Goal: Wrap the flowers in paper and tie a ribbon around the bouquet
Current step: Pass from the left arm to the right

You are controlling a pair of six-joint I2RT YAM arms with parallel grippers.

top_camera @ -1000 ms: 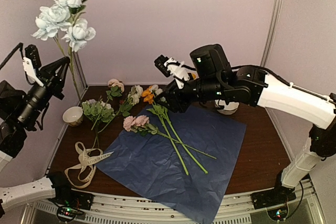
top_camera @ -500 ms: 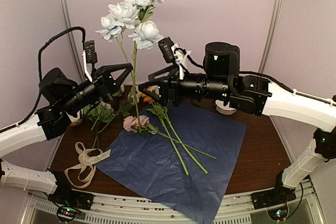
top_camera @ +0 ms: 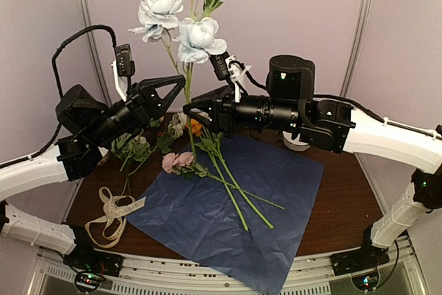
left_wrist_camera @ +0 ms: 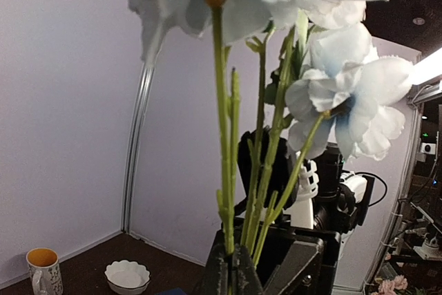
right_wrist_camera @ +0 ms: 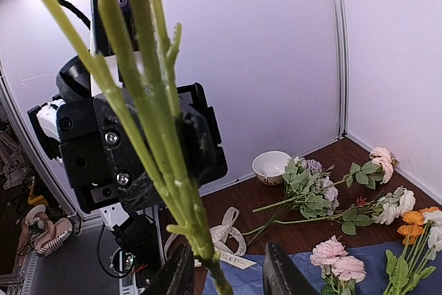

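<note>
My left gripper is shut on the long green stem of a light blue flower sprig, held upright above the table's back. My right gripper faces it just below, jaws open around the same stem. The stem lies against one finger, with a gap to the other. The dark blue paper lies flat on the table. Pink blooms and two long stems rest on it. The cream ribbon loops loosely at front left.
More flowers with green leaves lie on the brown table behind the paper, with orange blooms among them. A white bowl stands near the back wall. A mug and a second white bowl show in the left wrist view.
The left arm has swung the blue sprig from the far left toward the middle. The right gripper turned to meet it, and its jaws now straddle the stem and stand narrower.
</note>
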